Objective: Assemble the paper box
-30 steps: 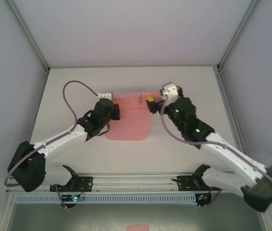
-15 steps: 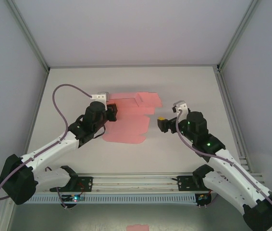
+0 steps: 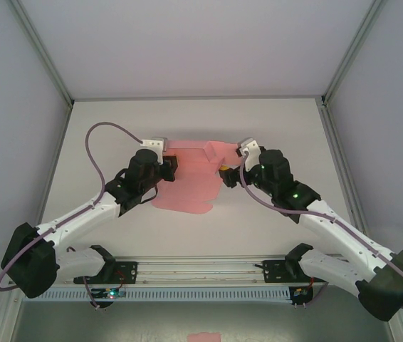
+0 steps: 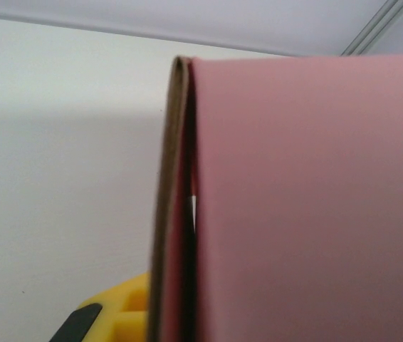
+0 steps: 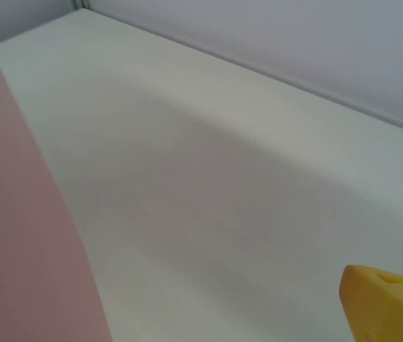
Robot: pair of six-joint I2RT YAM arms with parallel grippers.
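The left gripper (image 3: 169, 169) is clamped tight on the left edge of the pink paper box (image 3: 187, 187), a creased sheet spread between the two grippers; the right gripper (image 3: 225, 176), jaws wide apart, sits just beside its right edge

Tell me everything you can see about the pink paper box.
The paper box is a mostly flat cut-out of thin, plain pink card with creases and flaps, one far flap looks raised. It lies on the white table between the arms. The left gripper looks shut on its left edge, where two layers are folded together. The open right gripper sits at its right edge; contact unclear.
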